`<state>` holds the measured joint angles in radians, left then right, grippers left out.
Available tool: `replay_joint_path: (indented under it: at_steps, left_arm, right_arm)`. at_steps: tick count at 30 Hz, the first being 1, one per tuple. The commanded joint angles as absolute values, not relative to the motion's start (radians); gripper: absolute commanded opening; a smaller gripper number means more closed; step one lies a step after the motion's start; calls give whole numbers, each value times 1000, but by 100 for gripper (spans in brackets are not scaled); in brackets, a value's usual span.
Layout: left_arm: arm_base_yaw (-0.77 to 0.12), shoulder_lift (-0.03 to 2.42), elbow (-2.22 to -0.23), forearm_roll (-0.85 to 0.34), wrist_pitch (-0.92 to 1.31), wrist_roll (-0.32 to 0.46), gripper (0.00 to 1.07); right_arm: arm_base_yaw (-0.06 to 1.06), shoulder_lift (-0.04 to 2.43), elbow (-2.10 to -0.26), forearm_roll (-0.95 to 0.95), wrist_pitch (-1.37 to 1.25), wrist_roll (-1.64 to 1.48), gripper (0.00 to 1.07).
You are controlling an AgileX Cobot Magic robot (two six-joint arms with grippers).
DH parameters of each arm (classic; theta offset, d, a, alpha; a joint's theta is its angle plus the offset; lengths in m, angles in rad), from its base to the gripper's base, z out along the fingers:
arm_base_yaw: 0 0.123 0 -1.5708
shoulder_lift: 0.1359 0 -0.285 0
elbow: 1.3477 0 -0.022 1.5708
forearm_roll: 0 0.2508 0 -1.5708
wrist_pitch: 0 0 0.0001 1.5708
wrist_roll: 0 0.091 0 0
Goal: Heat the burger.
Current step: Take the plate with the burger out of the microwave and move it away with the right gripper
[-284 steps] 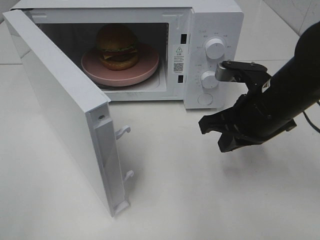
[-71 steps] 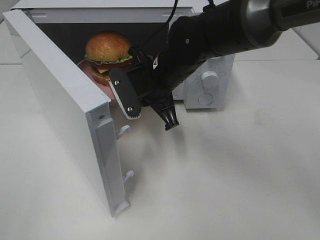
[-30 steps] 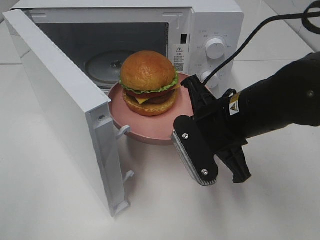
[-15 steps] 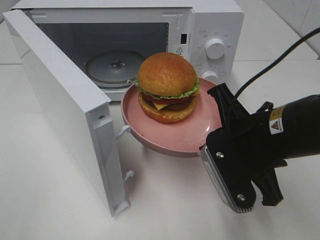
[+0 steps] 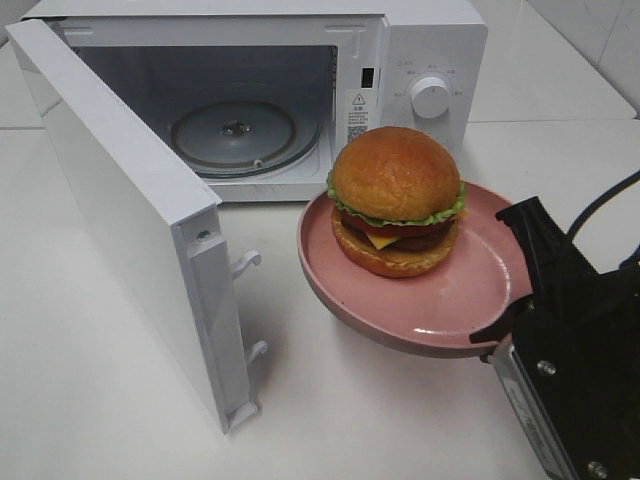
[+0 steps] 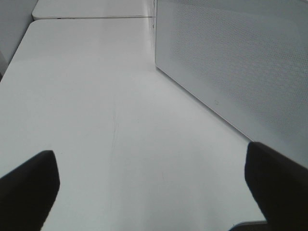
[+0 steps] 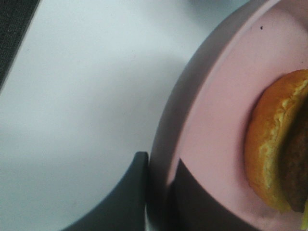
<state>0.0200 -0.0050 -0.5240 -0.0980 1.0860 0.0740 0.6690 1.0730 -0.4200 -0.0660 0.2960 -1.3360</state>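
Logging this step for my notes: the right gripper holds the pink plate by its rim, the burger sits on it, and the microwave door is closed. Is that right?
Not quite: the microwave door is open, swung wide, with the bare glass turntable visible inside, as the exterior high view shows. The rest holds: the right gripper has its jaws on the rim of the pink plate, and the burger sits on it.

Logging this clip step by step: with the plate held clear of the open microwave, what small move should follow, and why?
Probably lower the plate onto the table: the right gripper pinches its rim, holding it and the burger in the air outside the microwave.
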Motion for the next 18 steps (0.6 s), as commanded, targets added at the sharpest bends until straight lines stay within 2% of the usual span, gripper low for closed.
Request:
replay_joint_path:
  at_steps: [1, 7, 18]
  left_arm:
    - [23, -20, -520, -101, 1072, 74, 99]
    - [23, -20, -520, -101, 1072, 74, 99]
    - [23, -20, -520, -101, 1072, 74, 99]
  right_arm:
    - [665, 996, -417, -144, 313, -1260, 0]
    - [665, 909, -415, -237, 412, -1122, 0]
    - [665, 854, -415, -572, 548, -648, 0]
